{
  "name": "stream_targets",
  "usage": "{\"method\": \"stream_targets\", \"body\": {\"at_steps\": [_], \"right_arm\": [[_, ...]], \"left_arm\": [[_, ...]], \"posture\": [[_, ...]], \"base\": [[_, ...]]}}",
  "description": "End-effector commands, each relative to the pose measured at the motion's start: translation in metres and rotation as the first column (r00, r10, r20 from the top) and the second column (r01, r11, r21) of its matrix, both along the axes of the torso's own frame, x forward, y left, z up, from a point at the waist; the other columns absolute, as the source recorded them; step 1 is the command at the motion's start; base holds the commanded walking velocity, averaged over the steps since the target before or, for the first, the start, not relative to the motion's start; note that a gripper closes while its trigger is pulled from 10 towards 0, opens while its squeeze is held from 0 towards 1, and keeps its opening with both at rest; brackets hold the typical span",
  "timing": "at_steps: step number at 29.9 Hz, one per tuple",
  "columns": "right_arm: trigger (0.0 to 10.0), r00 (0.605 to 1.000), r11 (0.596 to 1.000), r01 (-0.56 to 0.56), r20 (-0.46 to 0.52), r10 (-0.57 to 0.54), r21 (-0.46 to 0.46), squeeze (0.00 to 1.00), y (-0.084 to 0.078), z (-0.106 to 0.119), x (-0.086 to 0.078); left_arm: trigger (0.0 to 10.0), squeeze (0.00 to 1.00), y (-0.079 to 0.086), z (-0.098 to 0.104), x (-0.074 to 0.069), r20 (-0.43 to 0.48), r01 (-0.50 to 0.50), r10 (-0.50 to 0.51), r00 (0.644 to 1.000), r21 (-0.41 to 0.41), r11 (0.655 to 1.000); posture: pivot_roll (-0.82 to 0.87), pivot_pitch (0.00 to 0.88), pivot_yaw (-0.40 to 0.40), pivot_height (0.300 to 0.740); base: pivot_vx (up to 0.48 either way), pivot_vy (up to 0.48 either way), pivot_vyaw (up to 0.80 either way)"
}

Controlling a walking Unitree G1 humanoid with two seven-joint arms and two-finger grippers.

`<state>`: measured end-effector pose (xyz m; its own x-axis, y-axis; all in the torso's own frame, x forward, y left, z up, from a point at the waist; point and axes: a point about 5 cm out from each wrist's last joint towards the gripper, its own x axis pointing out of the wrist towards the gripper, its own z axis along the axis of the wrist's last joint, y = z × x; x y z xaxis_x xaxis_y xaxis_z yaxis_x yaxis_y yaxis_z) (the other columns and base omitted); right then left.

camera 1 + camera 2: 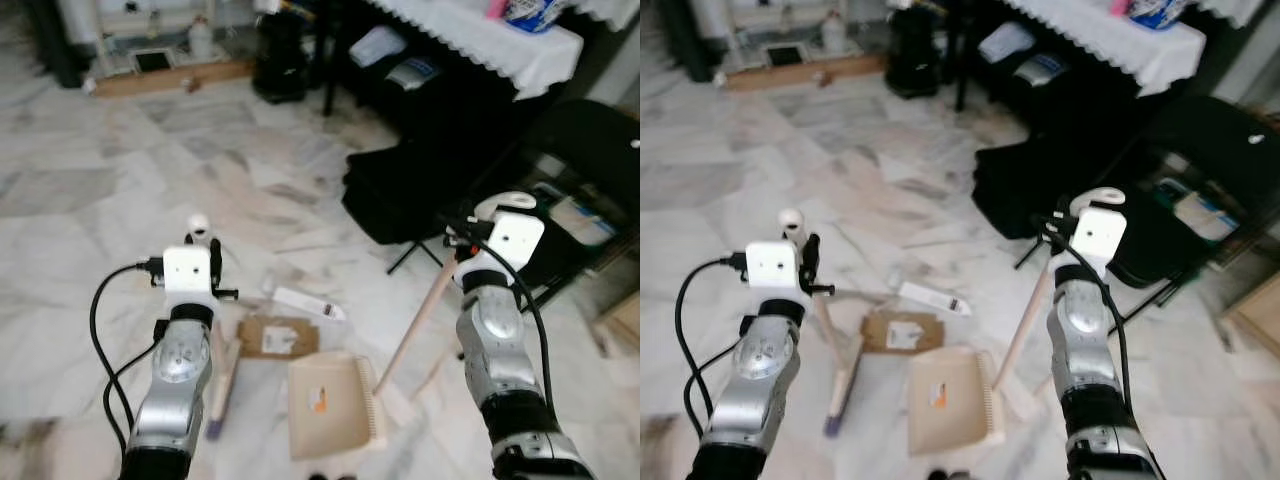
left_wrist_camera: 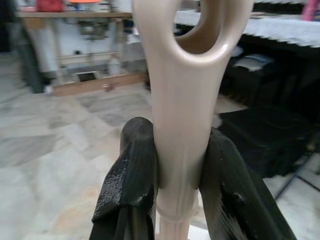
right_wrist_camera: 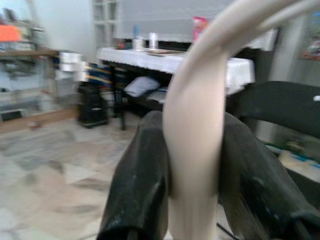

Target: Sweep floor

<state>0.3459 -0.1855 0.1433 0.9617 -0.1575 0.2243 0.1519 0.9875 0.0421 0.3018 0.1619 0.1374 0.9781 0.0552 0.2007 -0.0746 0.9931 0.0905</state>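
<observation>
On a marble floor [image 1: 90,230], the left gripper [image 2: 180,170] clamps both black fingers [image 2: 132,175] tight against the cream handle of a broom [image 1: 830,335], just below its hanging loop. The broom slants down to its head on the floor beside the left arm, near a piece of cardboard [image 1: 278,337] and a white packet [image 1: 308,304].

The right gripper [image 3: 192,165] is closed the same way on the curved top of a dustpan handle [image 1: 415,325], which runs down at an angle to the dustpan [image 1: 335,405]. The pan lies flat on the floor between the two arms, touching the cardboard's corner.

Behind the right arm stand a black chair [image 1: 590,150], a black bag [image 1: 400,190] and a table with a white cloth [image 1: 500,40].
</observation>
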Motion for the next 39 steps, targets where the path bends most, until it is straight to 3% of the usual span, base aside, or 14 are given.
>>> {"method": "stream_targets", "body": {"at_steps": [1, 11, 21, 35, 39], "right_arm": [[10.0, 0.999, 1.0, 0.001, 0.038, -0.001, -0.003, 0.0, -0.0008, 0.0077, 0.0001], [10.0, 0.999, 0.999, -0.015, 0.032, 0.016, -0.043, 0.0, 0.0015, 0.0077, 0.0002], [10.0, 0.999, 0.999, -0.023, 0.048, 0.025, -0.044, 0.0, 0.004, 0.0099, -0.0005], [10.0, 0.999, 1.0, -0.009, 0.044, 0.01, -0.011, 0.0, 0.0006, 0.0077, -0.0013], [10.0, 0.999, 0.999, -0.017, 0.043, 0.019, -0.049, 0.0, 0.0018, 0.009, -0.0012]], "left_arm": [[10.0, 0.0, -0.0024, 0.0093, 0.0019, 0.047, 0.008, -0.009, 0.999, 0.013, 1.0], [10.0, 0.0, -0.0019, 0.0069, 0.0004, 0.036, 0.006, -0.006, 0.999, 0.003, 1.0], [10.0, 0.0, -0.0017, 0.008, 0.0015, 0.037, 0.007, -0.007, 0.999, -0.001, 1.0], [10.0, 0.0, -0.0036, 0.0076, 0.0018, 0.032, 0.016, -0.016, 0.999, 0.005, 1.0], [10.0, 0.0, -0.0038, 0.0075, 0.002, 0.031, 0.017, -0.017, 0.999, 0.006, 1.0]], "posture": [[0.09, 0.069, -0.093, 0.74], [0.1, 0.08, -0.097, 0.74], [0.09, 0.086, -0.094, 0.74], [0.09, 0.088, -0.091, 0.74], [0.09, 0.088, -0.091, 0.74]], "base": [[0.0, 0.0, 0.0], [0.0, 0.0, 0.0], [0.0, 0.0, 0.71], [0.074, 0.0, 0.0], [0.285, 0.0, 0.0]]}}
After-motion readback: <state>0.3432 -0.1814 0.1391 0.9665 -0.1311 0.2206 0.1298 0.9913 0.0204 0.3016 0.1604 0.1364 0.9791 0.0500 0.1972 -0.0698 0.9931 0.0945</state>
